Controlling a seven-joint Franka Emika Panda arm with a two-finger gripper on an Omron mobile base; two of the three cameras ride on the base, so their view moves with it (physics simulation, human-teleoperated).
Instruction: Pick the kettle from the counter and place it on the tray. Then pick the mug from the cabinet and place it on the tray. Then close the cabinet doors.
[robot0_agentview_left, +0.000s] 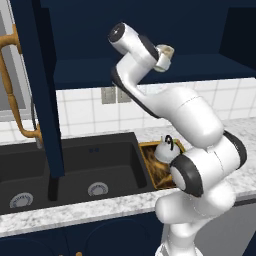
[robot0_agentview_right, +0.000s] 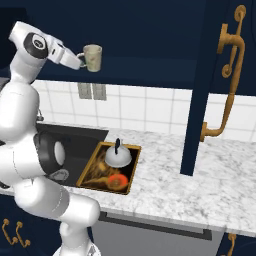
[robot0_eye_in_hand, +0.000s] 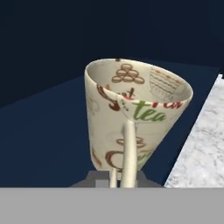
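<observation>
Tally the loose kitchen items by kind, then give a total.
Kettle: 1
Mug: 1
Tray: 1
Total: 3

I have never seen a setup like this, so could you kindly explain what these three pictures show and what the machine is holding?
It is a white robot arm in a simulated kitchen. Two pictures come from cameras behind it, left and right; the third looks along its hand. Its pincer is shut on the mug, up at the open navy cabinet. Below, the kettle already sits on the tray, which lies on the marble counter beside a black sink.
</observation>
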